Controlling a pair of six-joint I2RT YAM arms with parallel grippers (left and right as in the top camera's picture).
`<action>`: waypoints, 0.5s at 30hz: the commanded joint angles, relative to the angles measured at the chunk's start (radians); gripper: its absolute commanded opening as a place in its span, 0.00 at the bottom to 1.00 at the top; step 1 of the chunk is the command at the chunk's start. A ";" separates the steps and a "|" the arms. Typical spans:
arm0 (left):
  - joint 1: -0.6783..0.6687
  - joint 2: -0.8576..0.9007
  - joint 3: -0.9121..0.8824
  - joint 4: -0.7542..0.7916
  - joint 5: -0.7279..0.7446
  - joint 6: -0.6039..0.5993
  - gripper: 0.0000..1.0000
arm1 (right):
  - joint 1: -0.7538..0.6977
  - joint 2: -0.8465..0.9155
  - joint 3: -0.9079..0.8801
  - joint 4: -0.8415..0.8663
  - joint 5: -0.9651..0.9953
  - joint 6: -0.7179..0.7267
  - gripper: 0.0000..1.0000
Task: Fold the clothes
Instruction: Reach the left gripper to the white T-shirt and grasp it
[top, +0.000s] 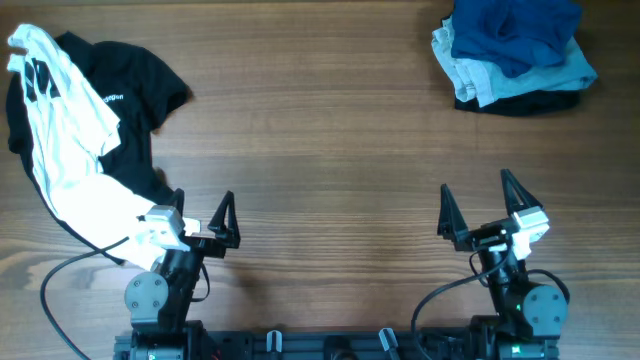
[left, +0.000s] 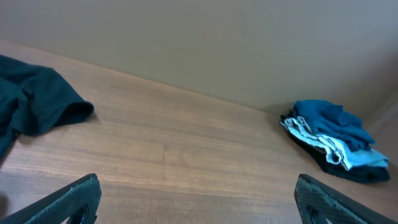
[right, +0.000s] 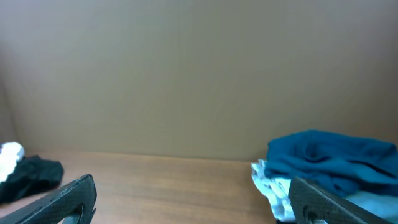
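Overhead, the left gripper (top: 200, 210) and right gripper (top: 480, 203) are seen spread wide and empty; the white T-shirt (top: 65, 150) is found crumpled at nine o'clock. In both wrist views nothing is gripped. Folding is judged not begun.

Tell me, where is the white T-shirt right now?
In the overhead view, the white T-shirt lies in a long crumpled strip along the left side of the table, draped partly over the black shirt.
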 joint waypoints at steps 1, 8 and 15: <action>0.007 0.057 0.091 -0.001 -0.002 0.006 1.00 | 0.005 0.045 0.120 0.013 -0.027 0.024 1.00; 0.007 0.446 0.441 -0.111 -0.054 0.058 1.00 | 0.005 0.375 0.401 -0.008 -0.034 0.023 0.99; 0.007 0.895 0.942 -0.488 -0.082 0.138 1.00 | 0.005 0.752 0.743 -0.272 -0.092 0.009 1.00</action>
